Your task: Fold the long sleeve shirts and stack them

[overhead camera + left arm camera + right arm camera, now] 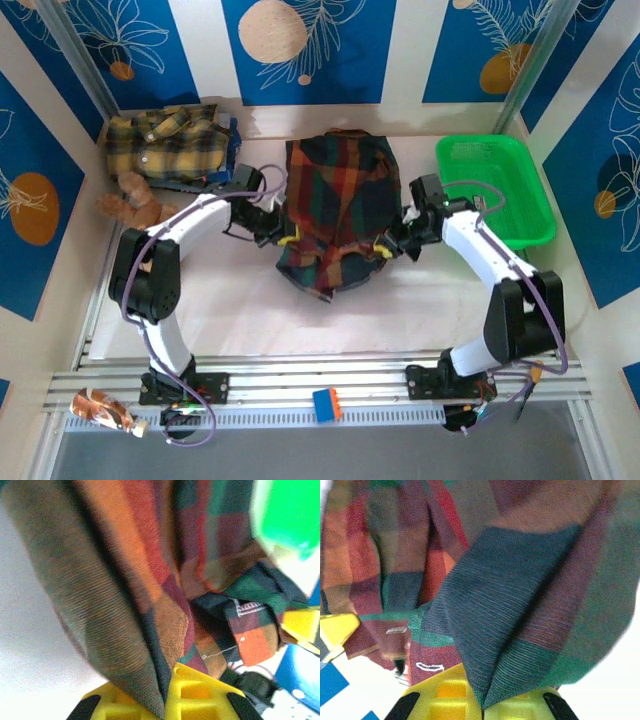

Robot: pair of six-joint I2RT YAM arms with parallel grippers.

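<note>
While the left gripper [287, 240] clamps the dark plaid shirt [340, 200] at one side, the right gripper [384, 251] clamps the other.

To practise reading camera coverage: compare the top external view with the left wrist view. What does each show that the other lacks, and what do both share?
Top external, not left wrist: the yellow and black shirt at the back left and the teddy bear in front of it.
Left wrist, not top external: the weave up close, with a fold of the dark plaid shirt clamped in the shut left gripper.
Both: the dark plaid shirt, the green basket and the left gripper.
</note>
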